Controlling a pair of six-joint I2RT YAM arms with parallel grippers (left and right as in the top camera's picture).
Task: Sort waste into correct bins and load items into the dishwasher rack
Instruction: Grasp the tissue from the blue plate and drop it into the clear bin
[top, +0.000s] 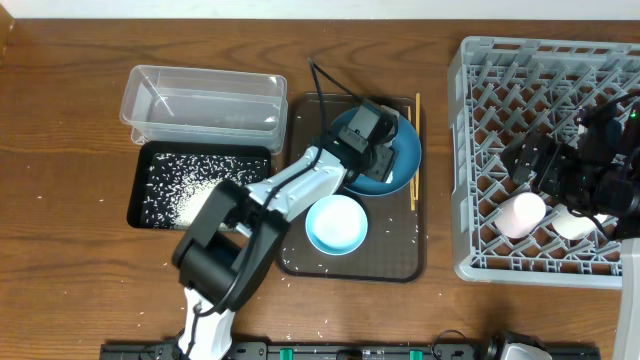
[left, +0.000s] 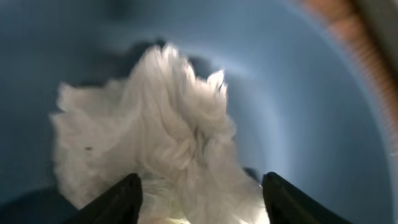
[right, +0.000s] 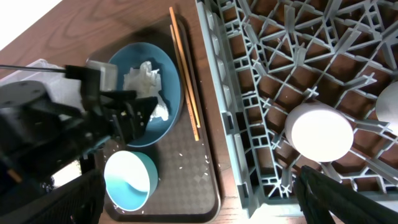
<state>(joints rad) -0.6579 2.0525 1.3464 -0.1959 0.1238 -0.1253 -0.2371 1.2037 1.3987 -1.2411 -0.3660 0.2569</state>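
A crumpled white napkin (left: 168, 130) lies in the dark blue dish (top: 405, 165) on the brown serving tray. My left gripper (left: 199, 199) is open low in the dish, a finger on each side of the napkin; it also shows in the overhead view (top: 385, 150). The light blue bowl (top: 336, 224) stands in front of the dish. Chopsticks (top: 416, 150) lie at the tray's right edge. My right gripper (right: 199, 199) is open and empty above the grey rack (top: 480, 150), which holds the pink cup (top: 522, 214) and the whitish cup (top: 575, 224). The yellow-green wrapper is not clearly seen.
The clear tub (top: 205, 105) stands at the back left, with the black tray (top: 150, 180) holding rice grains in front of it. Loose rice lies on the brown serving tray (top: 385, 255) and on the table around it.
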